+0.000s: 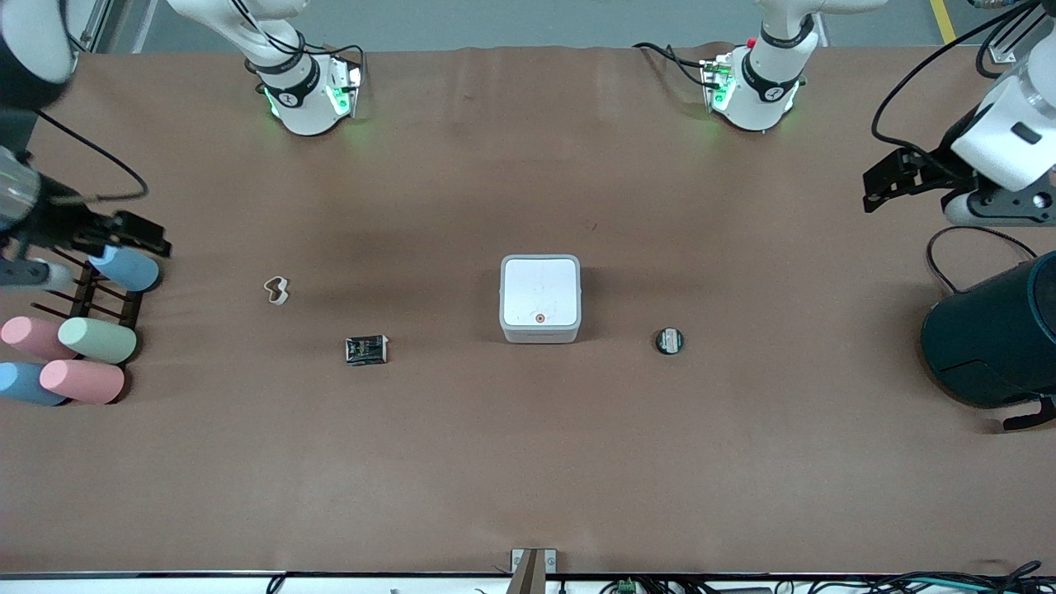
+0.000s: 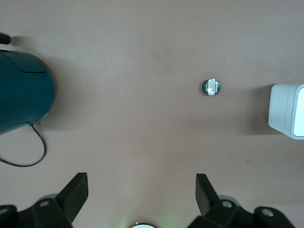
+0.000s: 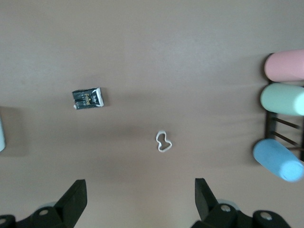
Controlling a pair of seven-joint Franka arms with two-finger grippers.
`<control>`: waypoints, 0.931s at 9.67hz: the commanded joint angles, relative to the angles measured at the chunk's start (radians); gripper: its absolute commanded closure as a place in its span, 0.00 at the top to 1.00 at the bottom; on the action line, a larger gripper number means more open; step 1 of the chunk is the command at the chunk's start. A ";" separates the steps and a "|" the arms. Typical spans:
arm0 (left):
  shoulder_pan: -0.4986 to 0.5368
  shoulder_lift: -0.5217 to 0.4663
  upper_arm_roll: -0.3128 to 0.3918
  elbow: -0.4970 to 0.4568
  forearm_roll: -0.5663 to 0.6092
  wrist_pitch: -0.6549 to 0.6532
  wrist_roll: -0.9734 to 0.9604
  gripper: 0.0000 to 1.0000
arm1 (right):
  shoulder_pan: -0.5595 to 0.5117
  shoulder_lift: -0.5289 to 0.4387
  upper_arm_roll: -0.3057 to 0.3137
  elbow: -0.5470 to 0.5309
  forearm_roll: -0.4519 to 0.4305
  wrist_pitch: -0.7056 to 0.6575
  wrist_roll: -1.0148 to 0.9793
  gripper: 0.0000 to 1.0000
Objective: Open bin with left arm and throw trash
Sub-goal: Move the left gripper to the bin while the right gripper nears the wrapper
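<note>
Wrapper (image 1: 366, 350) and disc (image 1: 670, 341) lie nearest the front camera, at the bin's (image 1: 540, 299) 8 and 4 o'clock. Bin sits mid-counter (image 1: 528, 462), lid shut. Paper loop (image 1: 277, 289) lies at the bin's 9 o'clock. Left gripper (image 2: 141, 190) and right gripper (image 3: 140, 195) hover wide open, empty, above the counter's ends.

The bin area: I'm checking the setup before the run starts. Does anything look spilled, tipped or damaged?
Nothing stands out. The bin sits upright with its lid shut. The foil wrapper, paper loop and disc lie apart on the table, none spilled or touching.
</note>
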State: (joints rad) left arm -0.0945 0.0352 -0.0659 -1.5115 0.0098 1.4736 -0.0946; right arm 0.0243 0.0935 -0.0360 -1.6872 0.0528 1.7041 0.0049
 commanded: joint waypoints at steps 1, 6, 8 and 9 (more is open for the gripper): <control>-0.036 0.096 -0.073 0.011 -0.034 -0.010 -0.010 0.63 | 0.029 0.024 -0.002 -0.152 0.010 0.174 0.023 1.00; -0.309 0.411 -0.143 0.034 -0.002 0.354 -0.194 0.00 | 0.063 0.115 -0.002 -0.432 0.010 0.470 0.135 1.00; -0.375 0.481 -0.144 0.033 -0.001 0.508 -0.288 0.00 | 0.062 0.114 -0.002 -0.555 0.004 0.584 0.119 1.00; -0.417 0.524 -0.140 0.031 0.001 0.577 -0.347 0.00 | 0.059 0.115 -0.004 -0.584 -0.002 0.600 0.097 1.00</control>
State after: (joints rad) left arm -0.4694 0.5105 -0.2115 -1.5121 -0.0098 1.9992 -0.3740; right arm 0.0879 0.2445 -0.0399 -2.2076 0.0545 2.2737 0.1182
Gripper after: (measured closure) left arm 0.991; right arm 0.000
